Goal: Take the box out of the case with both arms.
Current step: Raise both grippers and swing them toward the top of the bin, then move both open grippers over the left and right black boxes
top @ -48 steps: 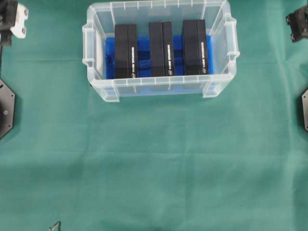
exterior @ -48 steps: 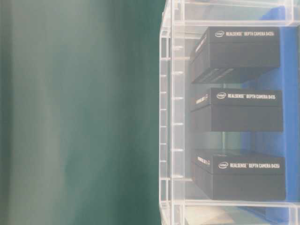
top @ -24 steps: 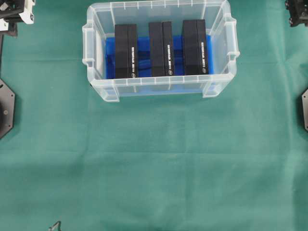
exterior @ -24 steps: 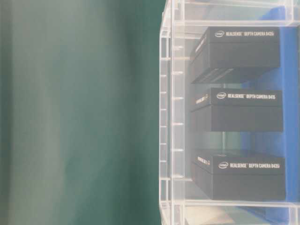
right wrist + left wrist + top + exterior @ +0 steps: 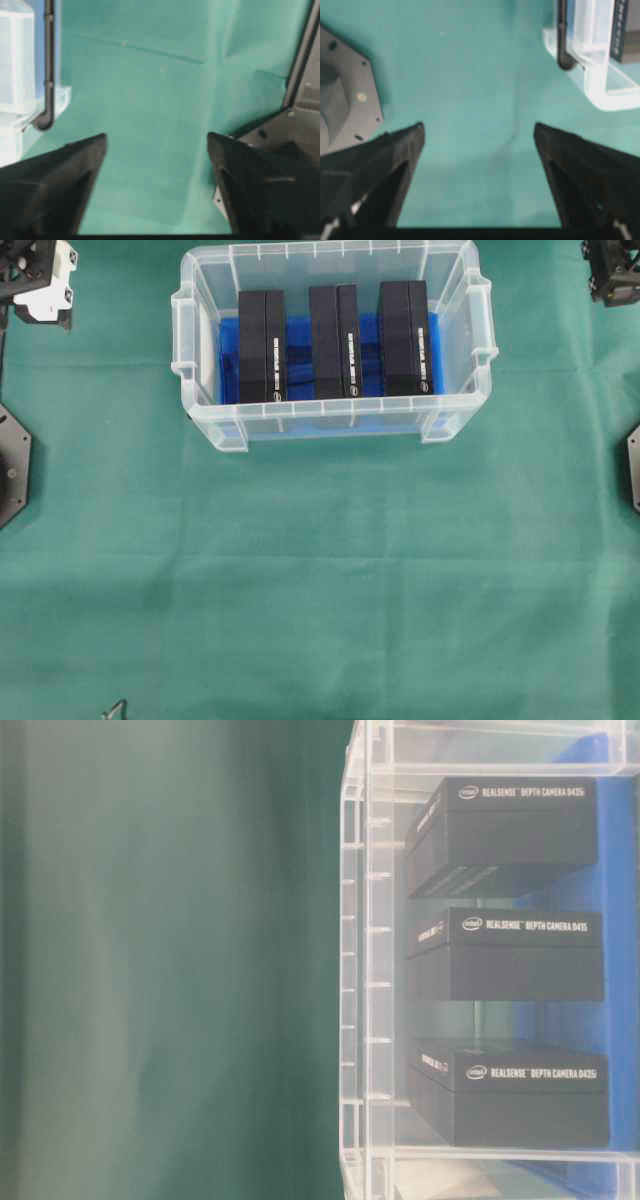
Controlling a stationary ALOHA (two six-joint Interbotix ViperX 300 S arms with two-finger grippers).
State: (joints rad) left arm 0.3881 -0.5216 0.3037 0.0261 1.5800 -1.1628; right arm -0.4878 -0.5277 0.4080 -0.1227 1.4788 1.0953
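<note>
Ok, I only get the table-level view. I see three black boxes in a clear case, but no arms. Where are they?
Observer: Both are outside the case. In the overhead view, the left arm is by the top left corner and the right arm by the top right.
Operator: Are the fingers open?
Observer: The left wrist view shows the left fingers spread wide over bare cloth.
Operator: And the other ones?
Observer: The right fingers are spread wide too, with nothing between them.
</note>
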